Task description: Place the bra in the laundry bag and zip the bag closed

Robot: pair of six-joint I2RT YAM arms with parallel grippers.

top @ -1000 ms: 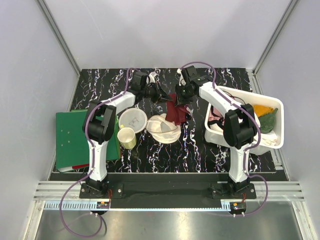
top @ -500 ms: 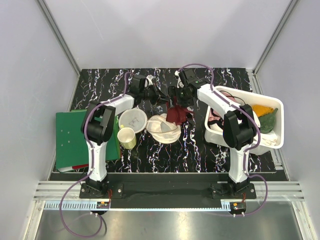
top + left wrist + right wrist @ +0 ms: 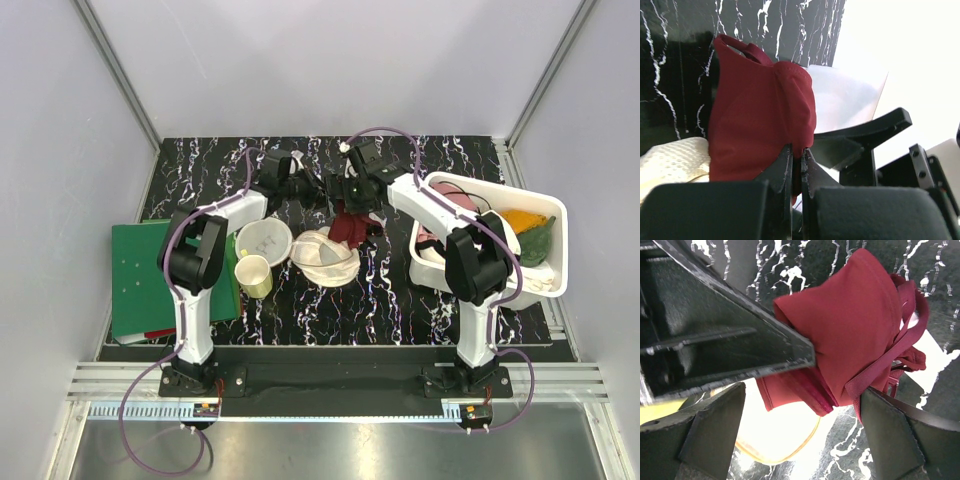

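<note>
"Where is the bra [image 3: 350, 228]?"
"Just behind the laundry bag [image 3: 322, 255], pinched tight in the left jaws. The right jaws are wide open around it."
"Next?"
"I think it needs lowering into the bag."

A black tabletop [image 3: 400, 300] veined with white sits inside a booth of plain pale grey walls [image 3: 330, 60], framed by slanting aluminium struts [image 3: 118, 75]. A silver rail [image 3: 330, 378] lines its near edge, brushed metal sheet [image 3: 330, 450] below. Even, soft light.
</note>
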